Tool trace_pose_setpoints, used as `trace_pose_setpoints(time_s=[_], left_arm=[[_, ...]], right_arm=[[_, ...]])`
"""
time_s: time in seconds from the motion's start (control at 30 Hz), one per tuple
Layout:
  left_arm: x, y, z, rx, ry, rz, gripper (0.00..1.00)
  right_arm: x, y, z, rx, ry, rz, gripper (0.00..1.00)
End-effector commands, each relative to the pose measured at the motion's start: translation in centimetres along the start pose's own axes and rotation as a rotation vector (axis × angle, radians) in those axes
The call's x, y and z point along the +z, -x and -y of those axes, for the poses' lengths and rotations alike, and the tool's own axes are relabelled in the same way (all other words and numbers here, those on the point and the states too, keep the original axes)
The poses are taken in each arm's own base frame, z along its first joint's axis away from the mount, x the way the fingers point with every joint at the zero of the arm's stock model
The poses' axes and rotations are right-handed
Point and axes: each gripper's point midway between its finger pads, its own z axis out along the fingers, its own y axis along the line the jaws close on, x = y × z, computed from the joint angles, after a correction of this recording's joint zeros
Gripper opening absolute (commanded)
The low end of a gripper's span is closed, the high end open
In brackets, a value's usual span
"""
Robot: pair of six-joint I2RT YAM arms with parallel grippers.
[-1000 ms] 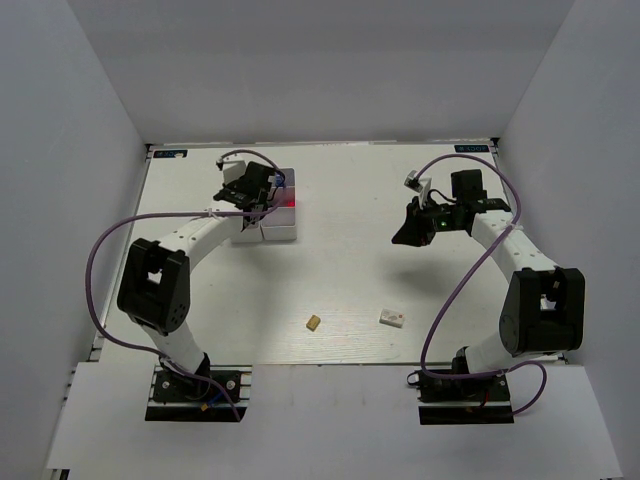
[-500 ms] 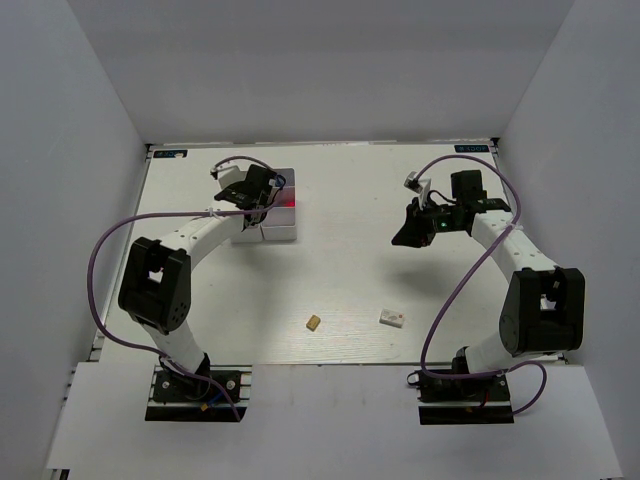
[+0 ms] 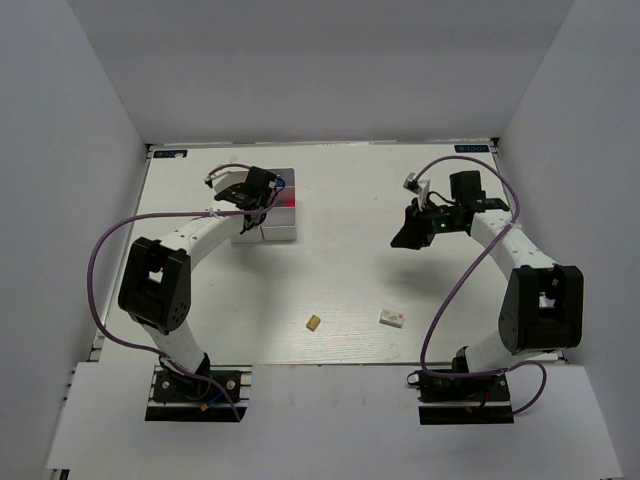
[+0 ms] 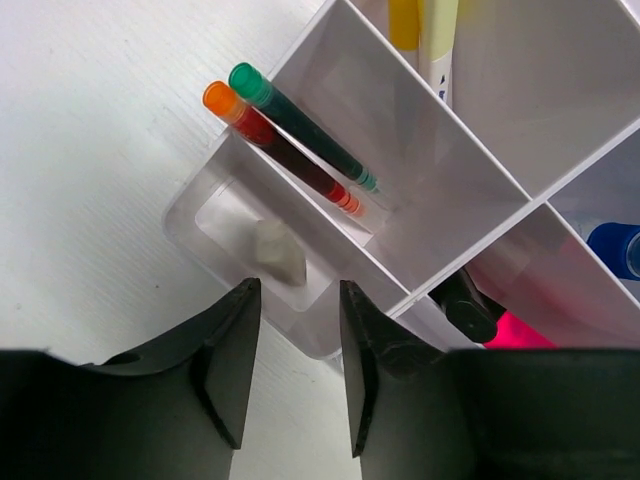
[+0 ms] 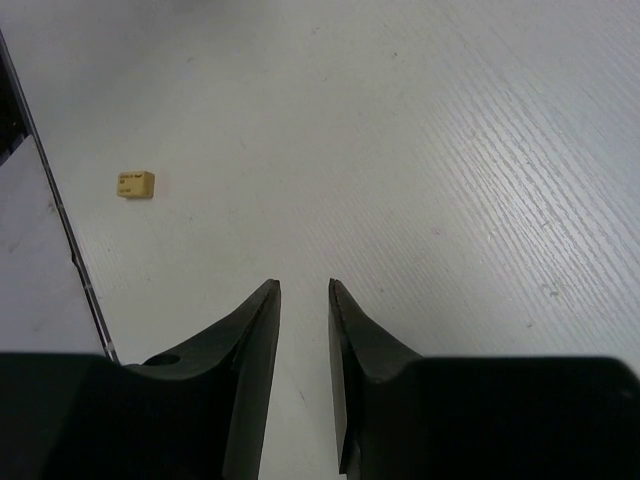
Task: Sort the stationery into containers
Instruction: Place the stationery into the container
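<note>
White tabletop (image 3: 350, 260) holds tan eraser (image 5: 135, 184), its print unreadable.

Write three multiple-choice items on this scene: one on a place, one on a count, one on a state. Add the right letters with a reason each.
1. Where is the grey eraser relative to the organiser? A outside it; B in a corner compartment; C under it.
2. How many erasers lie loose on the table? A one; B four; C two.
3. The right tool is: A open and empty; B shut on a pen; C shut on an eraser.
Key: 1 B, the left wrist view shows it inside the walls at the rounded corner. 2 C, only a tan eraser and a white eraser lie there. 3 A, bare table shows through its gap.
</note>
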Motion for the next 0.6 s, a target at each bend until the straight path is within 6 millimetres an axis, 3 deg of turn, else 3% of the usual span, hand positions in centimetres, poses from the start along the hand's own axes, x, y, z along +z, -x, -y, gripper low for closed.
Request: trace_pose_setpoints(time_s=[0.0, 0.27, 0.37, 0.4, 0.43, 0.47, 0.5, 0.53, 0.57], left_arm=[[-0.5, 0.9, 0.0, -0.044, -0.001, 0.012, 0.48], [-1.9, 2.6, 1.4, -0.057, -0.047, 0.042, 0.51], [-3.9, 4.3, 2.7, -0.033, -0.128, 0.071, 0.51], [-4.8, 4.6, 3.6, 0.009, -0.189, 0.057, 0.51], [-5.5, 4.9, 4.3, 0.036, -0.237, 0.049, 0.55], [-6.0, 4.7, 4.4, 0.07, -0.275, 0.04, 0.57], [-7.8, 5.7, 4.6, 0.077, -0.343, 0.051, 0.61], [-9.1, 5.7, 5.5, 0.144, -0.445, 0.048, 0.64], [-9.4, 4.6, 4.7, 0.179, -0.476, 0.029, 0.72]], right_arm=[[-0.4, 1.5, -0.2, -0.045, 0.015, 0.023, 0.32], [-0.3, 1.0, -1.1, -0.069, 0.068, 0.016, 0.34], [-0.7, 1.1, -2.8, -0.221, 0.143, 0.039, 0.36], [-0.7, 0.8, -4.7, -0.233, 0.215, 0.044, 0.39], [-0.8, 0.8, -4.8, -0.405, 0.235, 0.06, 0.43], [-0.6, -0.1, -5.9, -0.511, 0.285, 0.044, 0.54], [-0.4, -0.9, -6.6, -0.599, 0.32, 0.026, 0.59], [-0.3, -1.5, -7.1, -0.628, 0.345, 0.01, 0.64], [0.3, -2.2, -7.2, -0.737, 0.37, -0.025, 0.7]])
